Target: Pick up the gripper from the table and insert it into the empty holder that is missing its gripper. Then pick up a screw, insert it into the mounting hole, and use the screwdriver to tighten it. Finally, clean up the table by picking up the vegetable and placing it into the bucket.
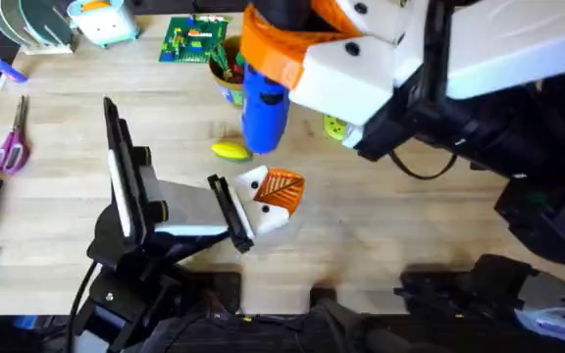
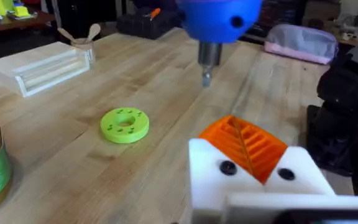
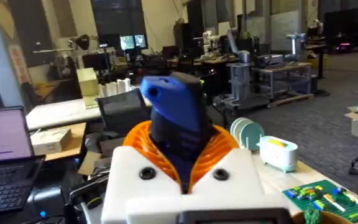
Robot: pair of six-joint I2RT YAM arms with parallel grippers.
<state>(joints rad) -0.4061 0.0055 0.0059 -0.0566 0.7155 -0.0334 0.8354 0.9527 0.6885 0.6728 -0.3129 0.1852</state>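
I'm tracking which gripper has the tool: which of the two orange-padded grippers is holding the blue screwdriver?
The right gripper: the blue screwdriver stands clamped between its orange pads. The left gripper near the table holds nothing visible.

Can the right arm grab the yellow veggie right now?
Probably not yet. The right gripper is shut on the screwdriver, so its fingers are full. The vegetable lies bare on the table just beside the screwdriver, nothing covering it, so it looks reachable once the tool is put down.
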